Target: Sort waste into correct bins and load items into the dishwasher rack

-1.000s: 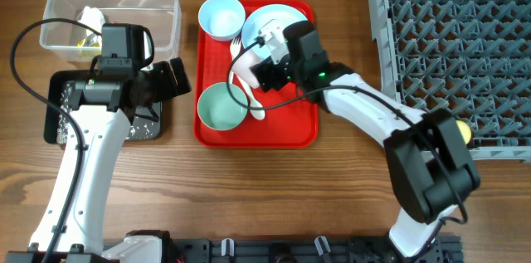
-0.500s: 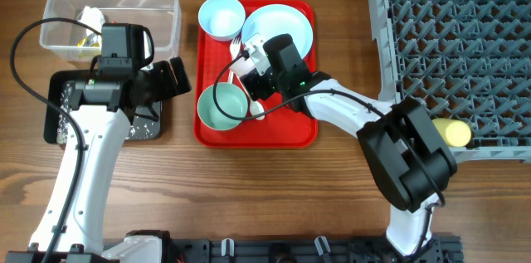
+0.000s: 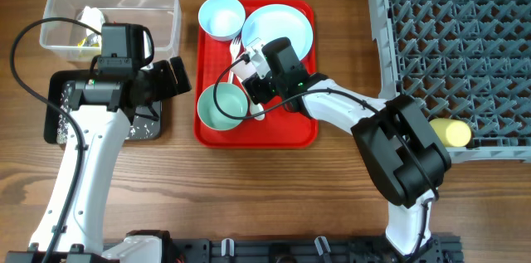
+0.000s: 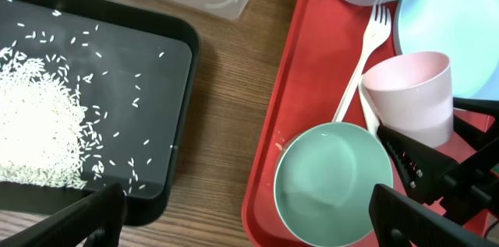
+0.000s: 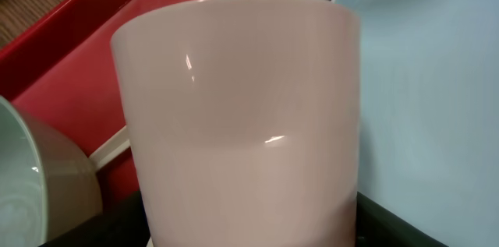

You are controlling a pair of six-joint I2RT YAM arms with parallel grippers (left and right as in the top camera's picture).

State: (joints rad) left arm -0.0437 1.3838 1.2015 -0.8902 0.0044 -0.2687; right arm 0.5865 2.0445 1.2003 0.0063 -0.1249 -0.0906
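A small pink cup [image 4: 409, 95] stands on the red tray beside the white fork [image 4: 366, 52], and it fills the right wrist view [image 5: 242, 114]. My right gripper [image 3: 251, 70] is closing around the pink cup, with a dark finger at each side of it. A pale green bowl [image 3: 222, 105] sits just in front of the cup, a pale-blue bowl [image 3: 221, 17] and a round plate [image 3: 286, 26] behind it. My left gripper [image 3: 178, 76] hangs open and holds nothing, over the gap between the black tray [image 4: 175, 122] and the red tray.
The red tray [image 3: 299, 130] lies mid-table. Rice [image 4: 35, 122] is piled in the black tray; the clear tub [image 3: 170, 14] behind it holds tissue and wrappers. The grey rack [image 3: 456, 47] fills the right side, with a yellow cup [image 3: 455, 133] at its front edge.
My right gripper has moved left from over the plate to the pink cup and narrowed its jaws around it. The left arm has not moved.
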